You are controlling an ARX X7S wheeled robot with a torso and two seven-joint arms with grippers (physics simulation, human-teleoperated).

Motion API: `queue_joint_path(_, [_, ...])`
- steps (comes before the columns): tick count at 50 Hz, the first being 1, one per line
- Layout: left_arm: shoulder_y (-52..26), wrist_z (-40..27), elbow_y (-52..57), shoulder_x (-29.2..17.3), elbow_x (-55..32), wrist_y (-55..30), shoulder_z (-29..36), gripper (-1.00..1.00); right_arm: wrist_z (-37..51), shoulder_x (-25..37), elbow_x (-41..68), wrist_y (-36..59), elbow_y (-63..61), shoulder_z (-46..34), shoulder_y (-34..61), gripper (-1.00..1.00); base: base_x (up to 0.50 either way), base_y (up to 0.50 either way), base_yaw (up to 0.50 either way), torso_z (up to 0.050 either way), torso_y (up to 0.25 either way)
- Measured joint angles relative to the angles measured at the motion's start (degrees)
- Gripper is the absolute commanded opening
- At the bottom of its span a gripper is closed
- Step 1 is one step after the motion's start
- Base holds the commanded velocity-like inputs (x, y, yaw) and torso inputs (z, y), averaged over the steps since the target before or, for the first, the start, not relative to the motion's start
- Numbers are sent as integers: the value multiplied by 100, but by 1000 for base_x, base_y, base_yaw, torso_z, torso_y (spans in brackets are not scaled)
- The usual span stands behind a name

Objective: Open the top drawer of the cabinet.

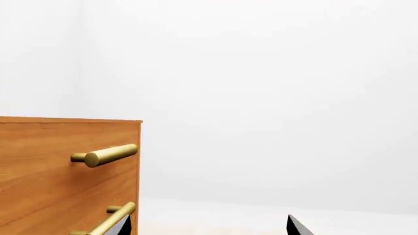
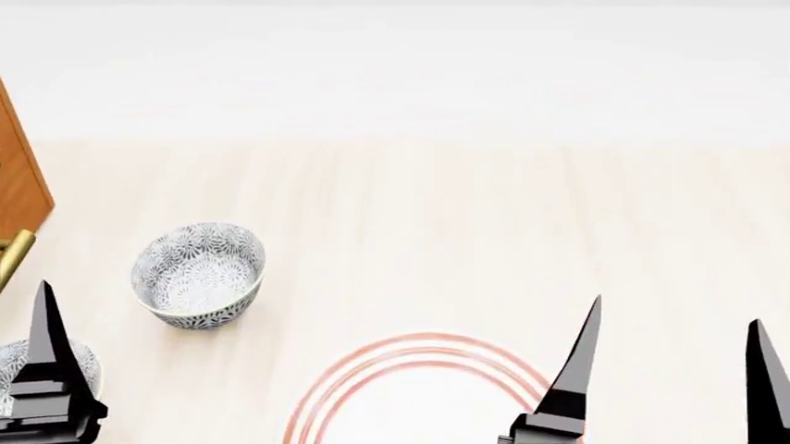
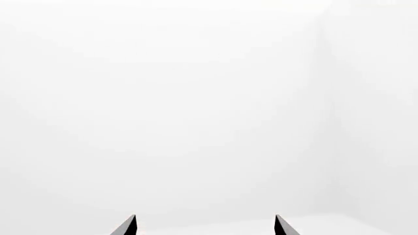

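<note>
- Pale wood makes up the table (image 2: 494,231), which fills most of the head view under a white back wall.
- Orange-brown, the cabinet (image 1: 58,196) stands at the table's nine o'clock edge in the head view, where only a sliver of its side shows; the left wrist view shows its front, flat top edge and one corner.
- Its top drawer (image 1: 46,147) sits flush with the cabinet front, shut, with the brass bar handle (image 1: 107,154) sticking out of the face.
- Below it the lower drawer's handle (image 1: 114,220) shows, partly cut off by the picture's edge.
- Red concentric rings mark a plate (image 2: 420,356) at six o'clock on the table, partly out of view.
- A patterned bowl (image 2: 200,273) stands upright at eight o'clock, well apart from the cabinet.
- A second patterned bowl (image 2: 13,370) peeks from behind the left claw's finger.
- The left claw (image 1: 207,226) is spread wide and holds nothing; one dark fingertip lies just beside the lower handle, and I cannot tell whether they touch.
- The right claw (image 2: 672,370) is likewise wide apart and empty, hanging over the plate's rim at five o'clock.
</note>
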Motion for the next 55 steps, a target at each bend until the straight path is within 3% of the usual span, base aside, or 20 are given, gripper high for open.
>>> queue_joint_path(47, [48, 96, -15, -196, -501, 226, 17, 100, 278, 122, -107, -69, 99, -115, 13, 100, 0, 0, 0, 47, 0])
queue_joint_path(55, [44, 27, -43, -187, -498, 204, 38, 100, 334, 129, -84, -73, 153, -105, 22, 100, 6, 86, 0, 0, 0])
